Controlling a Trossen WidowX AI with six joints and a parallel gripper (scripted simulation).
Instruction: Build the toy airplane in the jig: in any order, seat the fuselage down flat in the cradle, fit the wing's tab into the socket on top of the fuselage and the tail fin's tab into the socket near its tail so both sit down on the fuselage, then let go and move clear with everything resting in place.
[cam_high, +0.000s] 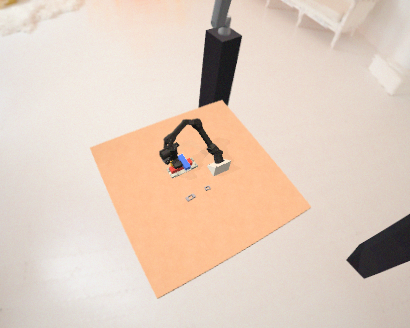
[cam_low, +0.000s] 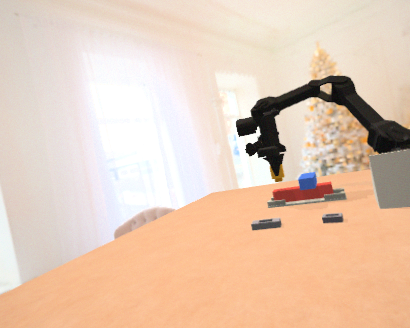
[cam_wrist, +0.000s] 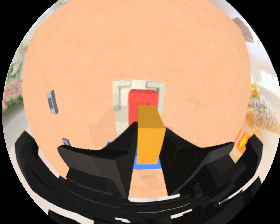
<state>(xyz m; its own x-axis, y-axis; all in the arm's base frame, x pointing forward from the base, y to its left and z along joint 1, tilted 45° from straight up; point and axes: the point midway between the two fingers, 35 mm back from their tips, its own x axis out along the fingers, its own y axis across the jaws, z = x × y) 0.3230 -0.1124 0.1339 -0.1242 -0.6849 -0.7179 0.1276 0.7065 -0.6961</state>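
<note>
Wrist view: the black two-fingered pincer (cam_high: 176, 164) (cam_low: 277, 172) (cam_wrist: 150, 145) is closed on an upright yellow-orange block-shaped tail fin (cam_low: 276, 173) (cam_wrist: 150, 135), gripped by its sides, presumably so that the tab, hidden from sight, is left free to point downward. The fin is held above one end of a long red block-shaped fuselage (cam_high: 173, 169) (cam_low: 290, 194) (cam_wrist: 142, 102); in the exterior view a gap is seen beneath the pincer. That end is probably the tail, where a small dark mark, perhaps the socket, is shown in the wrist view.

The fuselage is contained in a pale grey jig cradle (cam_high: 194, 167) (cam_low: 335, 197) (cam_wrist: 117, 102), by whose raised ends it appears to be kept in line. Across its top a blue bar-shaped wing (cam_high: 184, 162) (cam_low: 307, 181) (cam_wrist: 148, 166) is laid, apparently seated, though its socket is covered. Nearer the exterior camera, two small dark grey holders with recesses, one larger (cam_high: 190, 197) (cam_low: 266, 224) (cam_wrist: 52, 102) and one smaller (cam_high: 207, 188) (cam_low: 332, 218) (cam_wrist: 66, 142), are set apart on the orange-tan surface (cam_high: 215, 225) (cam_low: 200, 265) (cam_wrist: 135, 45); no part is seen in either.
</note>
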